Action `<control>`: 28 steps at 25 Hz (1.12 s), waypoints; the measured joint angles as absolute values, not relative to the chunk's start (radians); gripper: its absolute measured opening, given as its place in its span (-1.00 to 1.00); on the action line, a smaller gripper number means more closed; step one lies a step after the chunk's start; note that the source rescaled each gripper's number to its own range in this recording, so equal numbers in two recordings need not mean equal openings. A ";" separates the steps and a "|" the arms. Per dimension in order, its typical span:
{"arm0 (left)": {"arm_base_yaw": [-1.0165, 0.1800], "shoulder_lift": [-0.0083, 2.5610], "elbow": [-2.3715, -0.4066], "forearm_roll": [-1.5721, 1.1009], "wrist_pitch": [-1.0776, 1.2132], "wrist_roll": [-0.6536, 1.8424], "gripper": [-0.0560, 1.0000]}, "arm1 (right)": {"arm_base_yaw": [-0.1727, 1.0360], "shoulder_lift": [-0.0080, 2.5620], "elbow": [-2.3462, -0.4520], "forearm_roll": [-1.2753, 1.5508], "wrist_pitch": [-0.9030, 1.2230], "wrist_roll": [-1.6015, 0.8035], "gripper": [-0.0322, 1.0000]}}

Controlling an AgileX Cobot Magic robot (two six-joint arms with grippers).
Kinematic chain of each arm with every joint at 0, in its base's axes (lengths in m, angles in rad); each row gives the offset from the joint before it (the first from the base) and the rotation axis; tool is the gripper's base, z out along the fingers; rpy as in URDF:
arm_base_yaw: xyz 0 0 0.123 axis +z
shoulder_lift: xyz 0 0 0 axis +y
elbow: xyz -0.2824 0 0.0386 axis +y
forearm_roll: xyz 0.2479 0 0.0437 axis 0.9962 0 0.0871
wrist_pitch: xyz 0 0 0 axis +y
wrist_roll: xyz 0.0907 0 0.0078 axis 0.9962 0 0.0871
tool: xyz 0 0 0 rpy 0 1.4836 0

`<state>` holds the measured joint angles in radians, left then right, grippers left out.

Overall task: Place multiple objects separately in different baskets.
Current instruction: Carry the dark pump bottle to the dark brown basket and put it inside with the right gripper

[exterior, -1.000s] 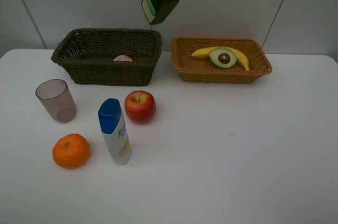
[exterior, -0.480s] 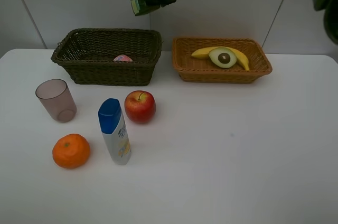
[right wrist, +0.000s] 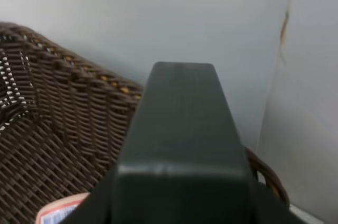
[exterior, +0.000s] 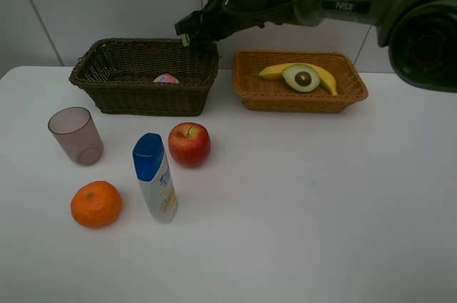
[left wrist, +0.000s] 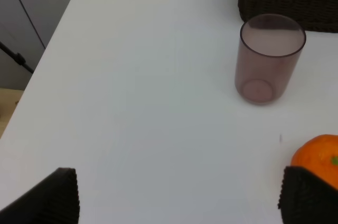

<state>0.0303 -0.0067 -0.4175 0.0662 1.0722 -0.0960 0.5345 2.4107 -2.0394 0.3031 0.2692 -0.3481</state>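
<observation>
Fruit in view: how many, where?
4. Banana and avocado half in the orange-tan basket; red apple and orange on the table. The dark basket may hide more.

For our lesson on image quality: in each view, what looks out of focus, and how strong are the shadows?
Exterior high: even soft light, faint shadows under the apple and orange, both sharp. Left wrist: cup crisp, fingertips of the left hand softer. Right wrist: dark green shape close and blurred, dark basket weave sharper.
</observation>
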 joint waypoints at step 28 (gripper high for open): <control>0.030 -0.007 -0.418 0.066 1.072 -0.096 1.00 | 0.565 2.472 -2.045 0.331 0.309 -0.348 0.92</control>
